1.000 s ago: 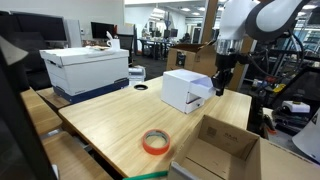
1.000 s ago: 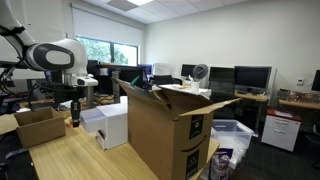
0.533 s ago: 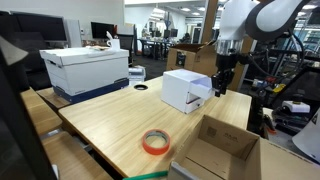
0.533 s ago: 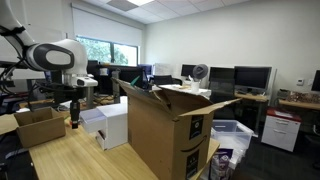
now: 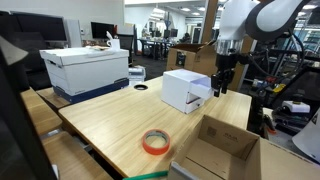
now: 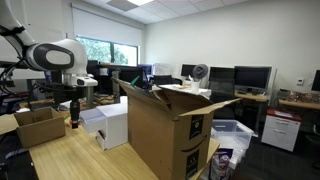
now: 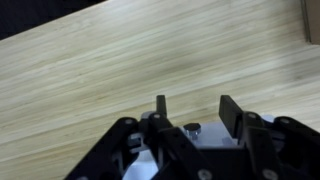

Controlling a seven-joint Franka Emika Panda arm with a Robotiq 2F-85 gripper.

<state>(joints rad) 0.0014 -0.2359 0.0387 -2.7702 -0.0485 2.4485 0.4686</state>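
Two fingers (image 7: pixel 229 112) of our gripper (image 5: pixel 220 92) stand parted and empty over the table (image 5: pixel 115 122), at three o'clock of the white box (image 5: pixel 185 90), probably to clear its side.

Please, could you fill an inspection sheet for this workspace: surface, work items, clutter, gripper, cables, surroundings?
Surface: wooden table; bare wood under the gripper in the wrist view.
Job's things: small white box on the table, beside the gripper; contact cannot be told.
Clutter: orange tape roll lying flat; open cardboard box; lidded white storage box.
Gripper: gripper, jaws apart, the small white box's knob between them.
Cables: black ones along the robot arm.
Surroundings: office desks with monitors; tall cardboard box.
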